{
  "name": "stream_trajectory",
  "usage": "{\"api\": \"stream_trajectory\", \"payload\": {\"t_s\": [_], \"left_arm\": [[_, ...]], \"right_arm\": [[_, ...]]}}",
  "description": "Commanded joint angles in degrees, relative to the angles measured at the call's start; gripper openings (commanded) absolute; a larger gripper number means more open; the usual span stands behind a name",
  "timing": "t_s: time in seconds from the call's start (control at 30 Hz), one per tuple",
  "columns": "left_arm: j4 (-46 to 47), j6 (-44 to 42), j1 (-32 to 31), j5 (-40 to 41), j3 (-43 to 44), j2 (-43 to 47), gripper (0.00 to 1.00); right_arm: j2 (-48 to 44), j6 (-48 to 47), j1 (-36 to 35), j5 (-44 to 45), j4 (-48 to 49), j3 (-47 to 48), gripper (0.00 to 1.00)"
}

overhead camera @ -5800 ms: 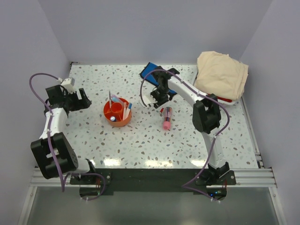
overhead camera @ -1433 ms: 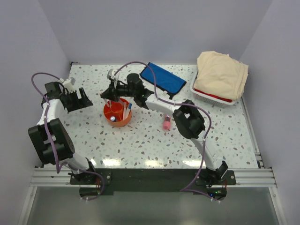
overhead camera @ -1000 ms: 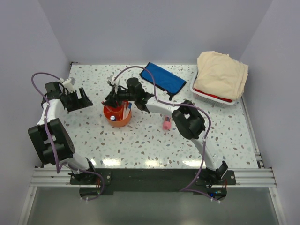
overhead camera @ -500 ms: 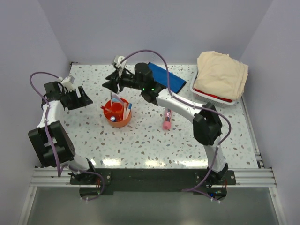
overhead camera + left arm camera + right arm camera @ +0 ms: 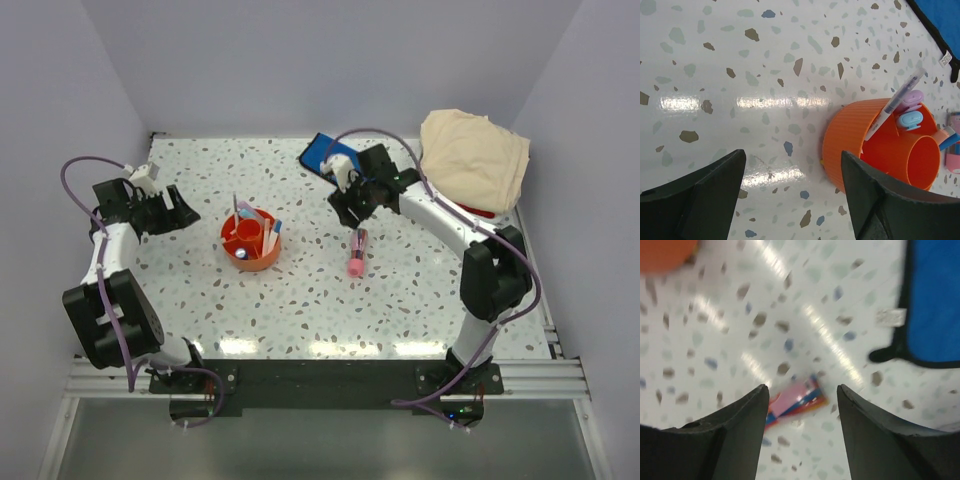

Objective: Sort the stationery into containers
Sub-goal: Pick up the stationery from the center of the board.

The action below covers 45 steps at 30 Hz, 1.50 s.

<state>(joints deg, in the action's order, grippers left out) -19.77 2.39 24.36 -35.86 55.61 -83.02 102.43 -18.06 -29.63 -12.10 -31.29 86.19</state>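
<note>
The round orange tub stands left of centre with a pen, a lilac-capped marker and a blue-capped one upright in it. A thick pink tube lies on the table right of the tub. My right gripper hovers open just behind the pink tube, which shows blurred between its fingers, untouched. The blue pouch lies at the back, partly hidden by the right arm. My left gripper is open and empty, left of the tub.
A white basket holding a beige cloth and a red one sits at the back right. Walls close in the table on the left, back and right. The pouch's dark edge lies close beside the right gripper.
The right arm has swung from over the orange tub to the right and now hangs over the pink tube, its jaws wider apart. The left arm has barely moved.
</note>
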Motion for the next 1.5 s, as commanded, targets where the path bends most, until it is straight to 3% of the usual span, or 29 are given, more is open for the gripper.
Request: {"api": "stream_trajectory", "payload": {"t_s": [0.0,0.17,0.27,0.53,1.0,1.37,1.47], "left_arm": [[2.5,0.2,0.6,-1.6,0.1,2.2,0.82],[4.5,1.2,0.6,-1.3,-1.4,2.3,0.82],[5.5,2.3,0.6,-1.2,-2.9,3.9,0.82],[6.1,1.7,0.5,0.6,-6.5,8.1,0.83],[4.7,0.9,0.6,2.4,-7.7,10.7,0.84],[4.7,0.9,0.7,2.6,-7.8,10.4,0.84],[4.7,0.9,0.6,2.5,-7.6,10.1,0.84]], "right_arm": [[-7.7,-40.5,-2.7,-12.8,-18.3,0.7,0.62],[-3.6,-73.3,-3.2,-11.2,-35.5,9.0,0.64],[-2.0,-86.9,-3.2,-7.3,-38.9,9.2,0.63],[0.4,-106.8,-4.0,-4.5,-41.4,3.5,0.65],[6.1,-111.8,-7.5,-3.1,-31.9,-2.8,0.66],[13.8,-111.8,-7.5,3.0,-29.2,0.5,0.62],[15.0,-110.7,-7.5,3.4,-28.4,1.0,0.51]]}}
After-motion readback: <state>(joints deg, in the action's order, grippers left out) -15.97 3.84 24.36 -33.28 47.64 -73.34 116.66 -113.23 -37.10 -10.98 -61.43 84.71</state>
